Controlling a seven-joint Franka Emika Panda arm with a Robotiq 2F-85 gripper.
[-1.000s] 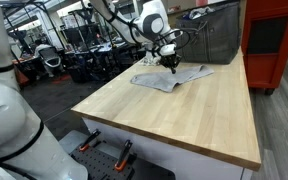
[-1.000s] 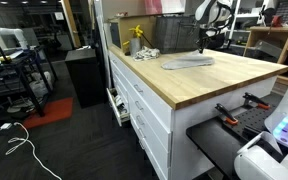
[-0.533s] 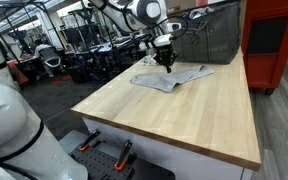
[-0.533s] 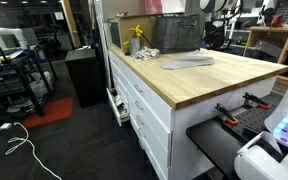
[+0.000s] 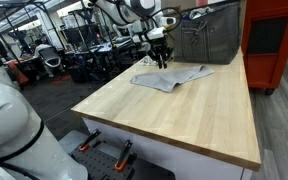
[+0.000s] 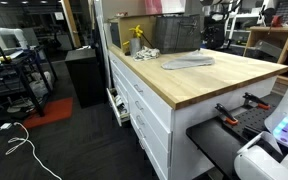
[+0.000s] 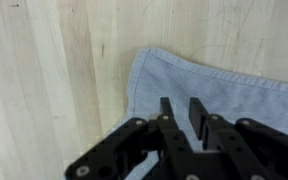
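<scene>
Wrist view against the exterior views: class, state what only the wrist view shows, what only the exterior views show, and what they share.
Only the wrist view: the cloth with its edge seen close up, and the gripper with fingers slightly apart, holding nothing. Only the exterior views: the arm, a dark bin behind the cloth, a red cabinet, white drawers. Shared: the grey cloth lying flat on the wooden table, with the gripper above it.

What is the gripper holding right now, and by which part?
Nothing is held. In the wrist view the gripper hangs slightly open and empty above the grey-blue cloth, which lies on the wooden table.
</scene>
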